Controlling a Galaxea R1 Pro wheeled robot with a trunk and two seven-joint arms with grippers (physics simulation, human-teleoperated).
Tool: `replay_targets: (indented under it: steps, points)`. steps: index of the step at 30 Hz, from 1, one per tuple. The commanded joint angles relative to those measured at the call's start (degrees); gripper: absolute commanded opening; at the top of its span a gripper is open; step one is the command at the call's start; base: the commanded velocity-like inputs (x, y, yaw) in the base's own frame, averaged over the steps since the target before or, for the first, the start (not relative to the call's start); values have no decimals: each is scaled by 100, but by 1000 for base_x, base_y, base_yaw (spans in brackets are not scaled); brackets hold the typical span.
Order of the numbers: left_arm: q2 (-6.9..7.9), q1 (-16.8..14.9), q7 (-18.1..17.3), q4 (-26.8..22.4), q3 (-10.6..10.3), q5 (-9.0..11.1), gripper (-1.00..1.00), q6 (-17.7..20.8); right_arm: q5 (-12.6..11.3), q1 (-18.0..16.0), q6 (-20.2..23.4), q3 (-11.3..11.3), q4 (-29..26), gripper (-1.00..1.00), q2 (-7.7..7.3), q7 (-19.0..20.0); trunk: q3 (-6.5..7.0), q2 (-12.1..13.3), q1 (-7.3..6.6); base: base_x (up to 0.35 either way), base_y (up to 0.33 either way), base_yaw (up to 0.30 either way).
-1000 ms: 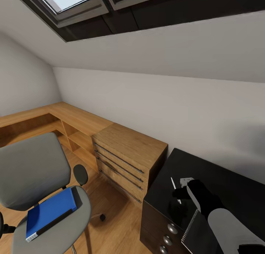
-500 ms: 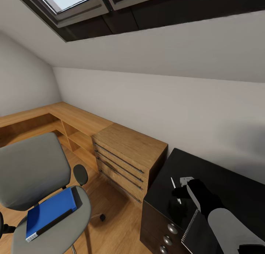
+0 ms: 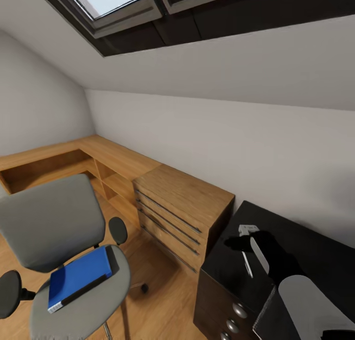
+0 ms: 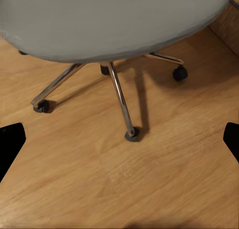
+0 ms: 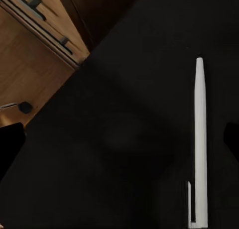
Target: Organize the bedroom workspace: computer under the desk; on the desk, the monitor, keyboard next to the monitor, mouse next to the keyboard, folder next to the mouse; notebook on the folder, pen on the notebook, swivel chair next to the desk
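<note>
Under a sloped ceiling, the spread right hand (image 3: 235, 243) hovers above the desk (image 3: 315, 256) and pen (image 5: 200, 139).

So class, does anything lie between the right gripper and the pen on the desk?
Nothing visible does. The pen lies bare on the black desk, with the right gripper open just above it.

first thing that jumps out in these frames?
The bright blue folder lying on the seat of the grey swivel chair, lower left in the head view. Next, the white pen lying flat on the black desk, below the right end effector.
</note>
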Motion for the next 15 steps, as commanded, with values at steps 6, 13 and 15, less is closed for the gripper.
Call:
replay_targets:
  steps: [6, 13, 15]
  points:
    - [0, -8, -47, 7, 34, 8, 100, -16, -115, -2, -194, 27, -8, 100, -8, -32, -7, -5, 1, 0, 0, 275]
    - [0, -7, -48, 7, 34, 8, 100, -16, -88, -2, -317, 30, 2, 100, 93, -40, -7, -5, 1, 0, 0, 279]
    - [0, -8, -48, 7, 34, 8, 100, -16, -82, -2, -384, 30, 5, 100, 127, -42, -7, -5, 1, 0, 0, 279]
